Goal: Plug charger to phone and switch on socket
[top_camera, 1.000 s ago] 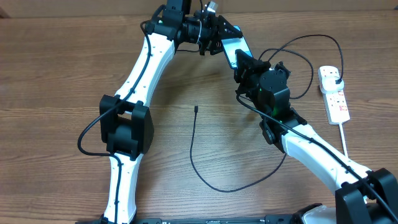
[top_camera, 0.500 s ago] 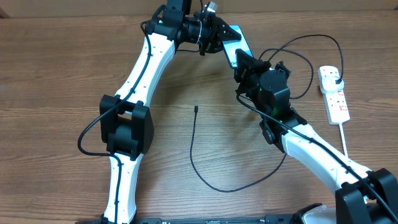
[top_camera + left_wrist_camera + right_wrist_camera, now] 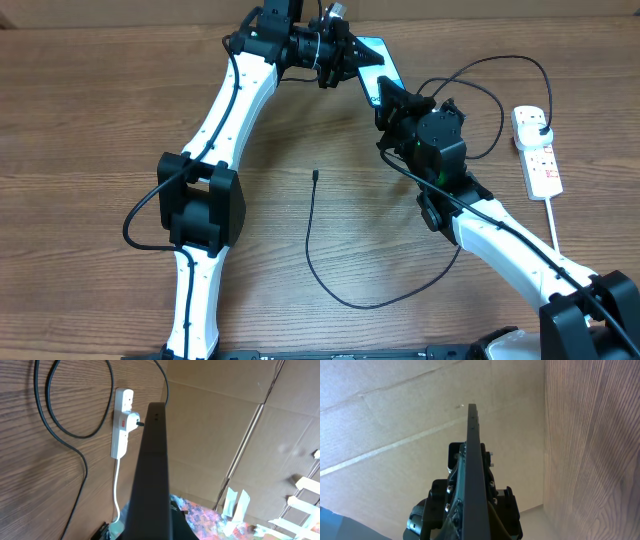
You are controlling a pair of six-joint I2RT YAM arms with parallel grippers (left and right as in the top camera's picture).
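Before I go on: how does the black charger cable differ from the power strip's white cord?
The charger cable is thin and black; the white cord is thicker. The charger cable loops widely over the table; the white cord runs almost straight. The cable's tip lies loose on the table; the cord's far end is hidden. Both meet the power strip.

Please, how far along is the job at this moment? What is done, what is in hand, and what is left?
Done: the charger's plug looks seated in the socket. In hand: the phone is up off the table, apparently gripped by both the left hand and the right hand. Left: the connector tip lies free on the wood, not in the phone. I cannot tell the switch state.
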